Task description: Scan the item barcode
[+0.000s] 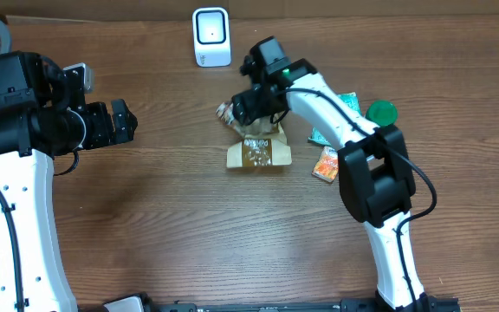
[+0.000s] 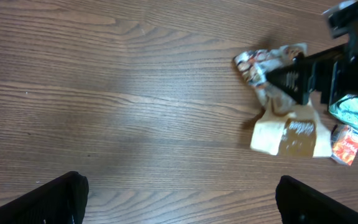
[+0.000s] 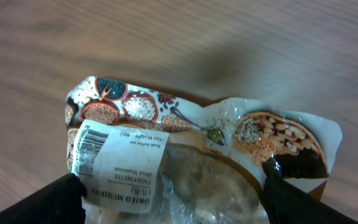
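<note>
The bag (image 3: 185, 143) lies mid-table (image 1: 145, 217), its tan end toward the front, not far from the white scanner (image 1: 211, 36). Its barcode label (image 3: 114, 158) faces the right wrist camera. The right gripper (image 3: 173, 193) is just above it, with fingers wide on both sides. The left gripper (image 1: 126, 121) hangs with fingers wide, well apart to the left.

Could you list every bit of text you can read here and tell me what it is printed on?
"DRIED MUSHROOM", upside down, on the white label of the mushroom packet.
"INGREDIENTS", on the same label; its smaller lines and the barcode digits are too blurred to read.
White script on the mushroom packet's tan end: unreadable.
Print on the orange packet: too small to read.
</note>
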